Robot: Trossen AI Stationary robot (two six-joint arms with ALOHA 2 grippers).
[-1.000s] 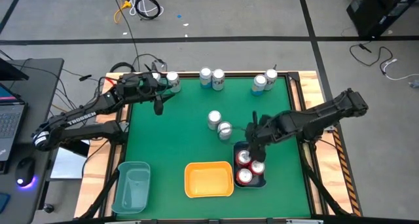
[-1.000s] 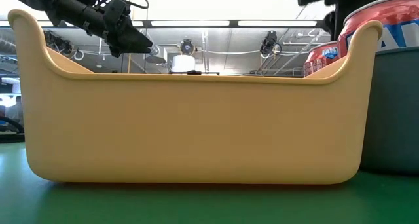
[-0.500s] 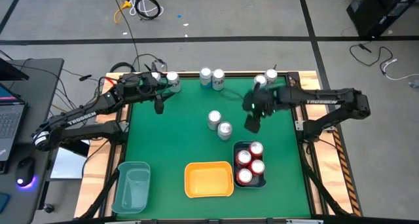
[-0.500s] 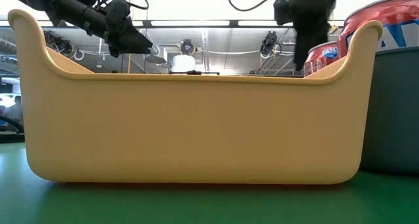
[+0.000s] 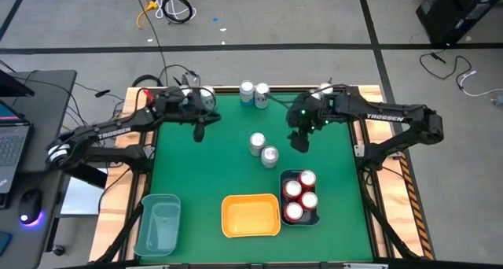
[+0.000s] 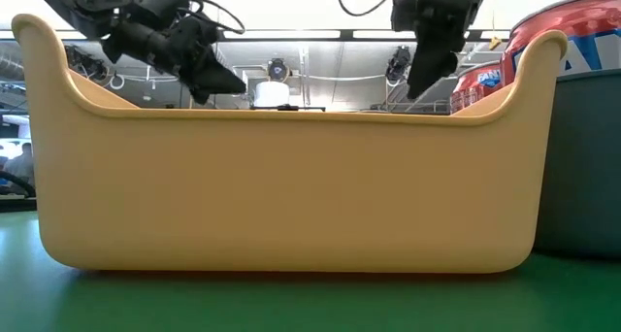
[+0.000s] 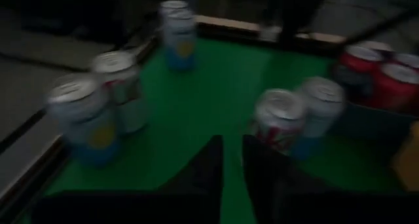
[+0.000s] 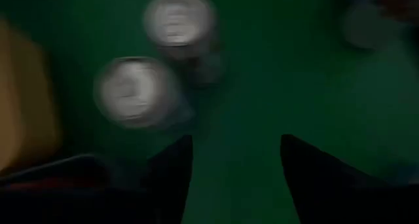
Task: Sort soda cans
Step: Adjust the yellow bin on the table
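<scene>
On the green tabletop, the teal bin at the near left corner holds nothing, the yellow bin beside it is likewise bare inside, and the dark blue bin just right of it holds four red soda cans standing upright, silver tops up. The left gripper hangs over the far left of the tabletop, its fingers nearly clenched with only a thin slit between them and nothing held; a second ago it hung a little farther left, by the far-left can. Several silver cans stand at the far edge, and another silver pair stands mid-table, touching each other. The right gripper hovers just right of that pair, its fingers spread apart and empty; a second ago it was down over the blue bin. The silver cans carry bluish and yellowish markings in the left wrist view.
</scene>
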